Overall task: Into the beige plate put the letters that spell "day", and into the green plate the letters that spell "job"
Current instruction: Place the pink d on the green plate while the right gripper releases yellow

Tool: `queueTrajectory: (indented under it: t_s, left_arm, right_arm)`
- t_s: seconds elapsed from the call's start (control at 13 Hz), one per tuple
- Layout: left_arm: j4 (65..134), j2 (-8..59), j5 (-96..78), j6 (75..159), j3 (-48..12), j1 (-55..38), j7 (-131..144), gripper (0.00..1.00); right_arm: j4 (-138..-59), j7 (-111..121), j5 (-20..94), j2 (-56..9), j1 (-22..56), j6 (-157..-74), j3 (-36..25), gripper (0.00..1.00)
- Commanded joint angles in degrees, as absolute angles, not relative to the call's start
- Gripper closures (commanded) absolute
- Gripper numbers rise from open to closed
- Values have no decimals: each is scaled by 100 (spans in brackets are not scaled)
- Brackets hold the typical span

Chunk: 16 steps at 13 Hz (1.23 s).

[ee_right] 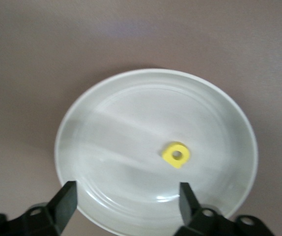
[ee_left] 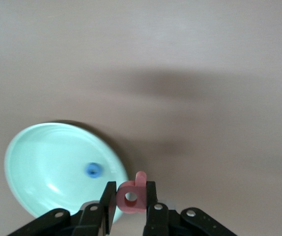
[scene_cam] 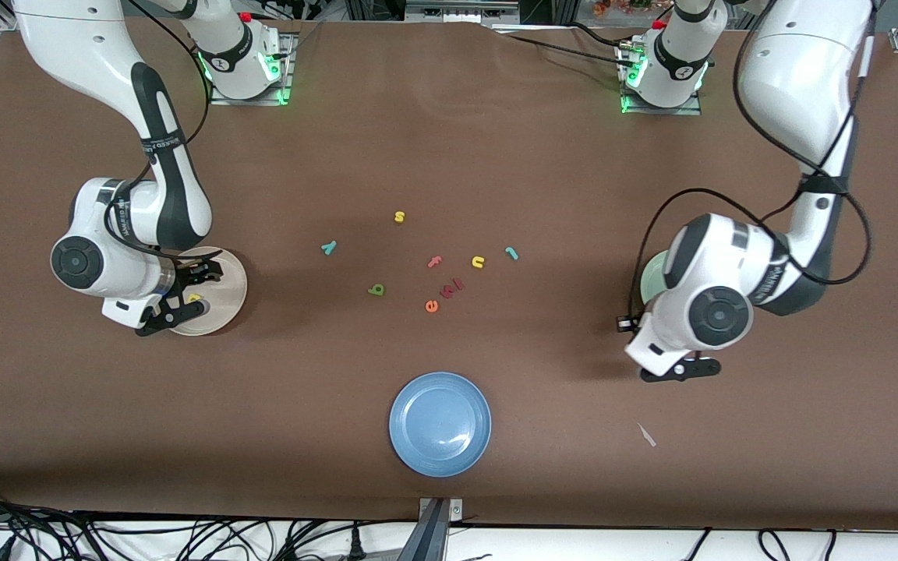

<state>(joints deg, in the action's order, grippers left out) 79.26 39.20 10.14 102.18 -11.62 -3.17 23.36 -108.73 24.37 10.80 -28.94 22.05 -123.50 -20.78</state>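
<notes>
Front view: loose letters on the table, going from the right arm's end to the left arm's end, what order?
teal y → green letter → yellow s → dark red letters → yellow u → teal j. Orange e and pink f left out: level with each other along that line.

Readable stuff is just the foam letters on the table (scene_cam: 449, 156): yellow "s" (scene_cam: 399, 216), yellow "u" (scene_cam: 478, 262), pink "f" (scene_cam: 434, 262), orange "e" (scene_cam: 432, 306), teal "y" (scene_cam: 328, 248). Arm-link printing is too small to read.
</notes>
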Motion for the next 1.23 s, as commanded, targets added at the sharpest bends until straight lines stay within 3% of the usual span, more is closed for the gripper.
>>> queueTrajectory:
  t_s: [0.0,0.23,0.61,0.84,1.07,1.15]
  left_arm:
    - [8874,3341,1169,10248,-1266,131,1838,98]
    - [9490,2980,1169,10274,-1257,351,1601,98]
    - [10484,2848,1169,10774,-1274,825,1275,99]
    - [11055,2848,1160,11398,-1274,835,1274,98]
    - [11145,2909,1151,11478,-1274,853,1283,97]
    - [11153,2953,1160,11531,-1274,835,1292,86]
  right_arm:
    - [-10960,1560,1327,-2751,2241,-12261,-1891,0]
    - [-10969,-327,1327,-2620,2285,-12252,-1487,0]
    - [-11319,-1527,1327,-2339,2294,-12392,-1126,0]
    - [-12073,-2572,1301,-1926,2364,-13189,-731,0]
    - [-12733,-3197,1292,-1644,2575,-13964,-694,0]
    - [-12883,-3417,1292,-1583,2671,-14140,-686,0]
